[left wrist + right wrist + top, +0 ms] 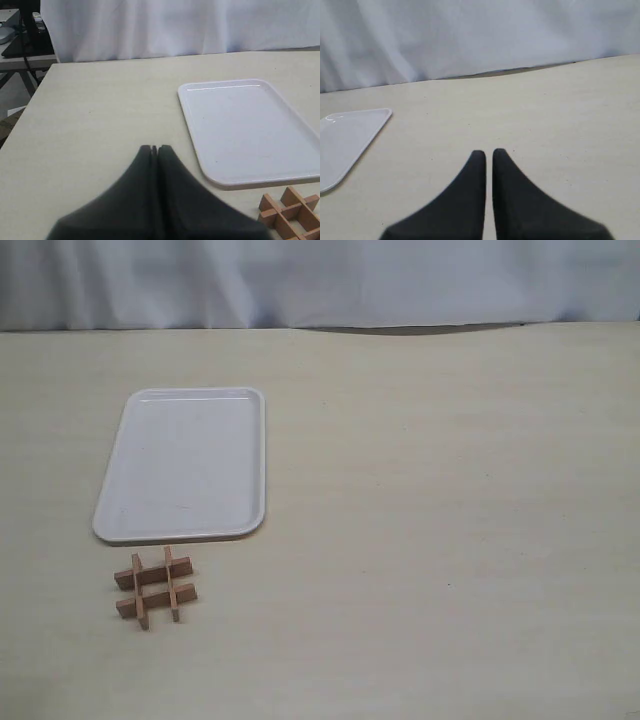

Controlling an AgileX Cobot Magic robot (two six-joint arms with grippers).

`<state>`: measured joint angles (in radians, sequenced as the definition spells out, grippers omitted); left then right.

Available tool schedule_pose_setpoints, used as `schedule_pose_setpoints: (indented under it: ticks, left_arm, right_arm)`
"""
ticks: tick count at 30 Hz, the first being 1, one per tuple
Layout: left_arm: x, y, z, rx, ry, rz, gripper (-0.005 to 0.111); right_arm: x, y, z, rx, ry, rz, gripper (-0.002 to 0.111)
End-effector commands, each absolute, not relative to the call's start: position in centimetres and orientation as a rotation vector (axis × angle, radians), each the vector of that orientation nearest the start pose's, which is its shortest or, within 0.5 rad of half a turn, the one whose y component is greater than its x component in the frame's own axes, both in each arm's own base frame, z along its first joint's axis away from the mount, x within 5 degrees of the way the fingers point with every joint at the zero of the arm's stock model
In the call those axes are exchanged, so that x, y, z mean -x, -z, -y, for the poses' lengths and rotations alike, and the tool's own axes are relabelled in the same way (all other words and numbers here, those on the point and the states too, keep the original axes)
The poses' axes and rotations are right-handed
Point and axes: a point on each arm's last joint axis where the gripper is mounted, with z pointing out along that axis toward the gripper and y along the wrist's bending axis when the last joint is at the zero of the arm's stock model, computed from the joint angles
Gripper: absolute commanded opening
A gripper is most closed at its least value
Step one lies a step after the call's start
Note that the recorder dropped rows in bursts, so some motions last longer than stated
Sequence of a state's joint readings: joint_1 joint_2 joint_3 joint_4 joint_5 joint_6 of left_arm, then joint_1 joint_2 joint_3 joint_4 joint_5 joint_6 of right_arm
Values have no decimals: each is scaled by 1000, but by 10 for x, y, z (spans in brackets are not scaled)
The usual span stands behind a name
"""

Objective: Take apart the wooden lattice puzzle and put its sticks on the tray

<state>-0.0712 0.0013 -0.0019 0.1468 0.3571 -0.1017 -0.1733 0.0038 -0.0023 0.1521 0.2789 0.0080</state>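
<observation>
Left pincer [154,149]: the two dark, tapered fingers are pressed tip to tip, fully closed. It's gripping nothing and hangs over bare surface [430,520]. Right pincer [489,152] is pretty much the same, fingers drawn together with just a hairline slit between them. It holds nothing and touches nothing.

The puzzle [156,587] is a little reddish-brown wooden hash. Its four notched sticks [153,573] are locked crosswise, lying flat on the surface just beside the tray's near short edge but not touching it. The left wrist view catches part of it past the tray's rim.

The tray [180,465] is smooth white plastic, rectangular with rounded corners and a low rim, and only its own white bottom shows. The surface is pale, faintly grained and matte, with a white cloth [320,280] hanging behind it.
</observation>
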Motion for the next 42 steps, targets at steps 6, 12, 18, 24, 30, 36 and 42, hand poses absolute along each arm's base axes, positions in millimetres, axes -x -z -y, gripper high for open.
schedule_pose_setpoints:
  ticks: [6, 12, 18, 24, 30, 36, 42]
  left_arm:
    - [-54, -182, 0, -67, -17, -1828, 0]
    - [-54, -182, 0, -67, -17, -1828, 0]
    - [-54, -182, 0, -67, -17, -1828, 0]
    - [-55, -187, -1, -92, -41, -1769, 0]
    - [-55, -218, 5, -121, 2, -1430, 0]
    - [-49, -241, 9, -138, 36, -1164, 0]
    - [-41, -255, 10, -92, 134, -989, 0]
  right_arm:
    - [-55, -188, 6, -255, -24, -1747, 5]
    - [-55, -188, 6, -255, -24, -1747, 5]
    - [-55, -188, 6, -255, -24, -1747, 5]
    - [-55, -188, 6, -255, -24, -1747, 5]
    - [-55, -188, 6, -255, -24, -1747, 5]
    - [-55, -188, 6, -255, -24, -1747, 5]
    - [-55, -188, 6, -255, -24, -1747, 5]
